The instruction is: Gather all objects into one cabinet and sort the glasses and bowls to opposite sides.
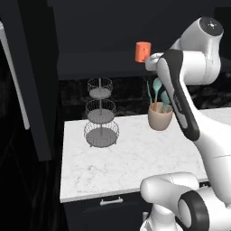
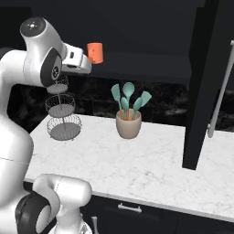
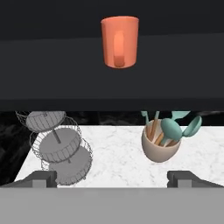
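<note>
The orange cup [image 1: 143, 52] stands upright on the dark shelf of the cabinet [image 2: 137, 61], ahead of my gripper [image 3: 113, 178] and clear of it. My fingers [image 3: 40, 178] are spread wide apart with nothing between them, and the cup sits well beyond their tips. Below the cup and to one side, the beige pot of utensils [image 2: 128, 122] rests on the white marble counter [image 1: 131, 158], its teal spoons reaching up toward the shelf edge. On the other side below the cup, the three-tier wire basket stand [image 1: 100, 113] rises from the same counter. Nothing lies between my hand and the cup. The tall black cabinet door [image 2: 205, 87] hangs open past the pot, its long silver bar handle [image 2: 221, 93] showing. Behind the counter the wall is dark.
</note>
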{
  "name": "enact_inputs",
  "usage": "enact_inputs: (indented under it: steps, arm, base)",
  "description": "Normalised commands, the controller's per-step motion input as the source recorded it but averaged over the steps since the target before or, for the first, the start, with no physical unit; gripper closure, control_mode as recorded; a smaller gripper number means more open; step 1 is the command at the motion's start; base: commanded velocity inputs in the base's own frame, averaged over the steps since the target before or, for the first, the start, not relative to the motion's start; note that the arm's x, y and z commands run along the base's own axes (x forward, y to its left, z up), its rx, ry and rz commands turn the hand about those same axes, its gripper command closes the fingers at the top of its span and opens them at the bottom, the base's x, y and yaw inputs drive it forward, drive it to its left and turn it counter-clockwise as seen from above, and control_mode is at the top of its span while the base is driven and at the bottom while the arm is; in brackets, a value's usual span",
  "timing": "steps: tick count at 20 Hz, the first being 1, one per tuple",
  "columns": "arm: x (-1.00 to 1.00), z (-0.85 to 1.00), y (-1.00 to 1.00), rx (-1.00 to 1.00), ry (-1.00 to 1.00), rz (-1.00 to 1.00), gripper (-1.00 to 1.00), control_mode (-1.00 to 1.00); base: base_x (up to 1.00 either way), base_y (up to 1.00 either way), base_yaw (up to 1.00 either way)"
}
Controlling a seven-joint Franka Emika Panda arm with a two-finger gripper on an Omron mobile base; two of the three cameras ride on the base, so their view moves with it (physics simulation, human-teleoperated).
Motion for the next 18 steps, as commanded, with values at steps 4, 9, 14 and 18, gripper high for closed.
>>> enact_inputs:
  steps: [4,9,14,18]
  arm:
    - [0.0,0.44,0.0,0.0,-0.19,-0.09,-1.0,-1.0]
    - [0.0,0.26,0.0,0.0,-0.13,-0.08,-1.0,-1.0]
    - [0.02,0.04,0.0,0.0,-0.02,-0.03,-1.0,-1.0]
    - [0.0,0.0,0.0,0.0,0.0,0.0,-1.0,-1.0]
  base:
    - [0.0,0.0,0.0]
    - [0.0,0.0,0.0]
    - [0.0,0.0,0.0]
    - [0.0,0.0,0.0]
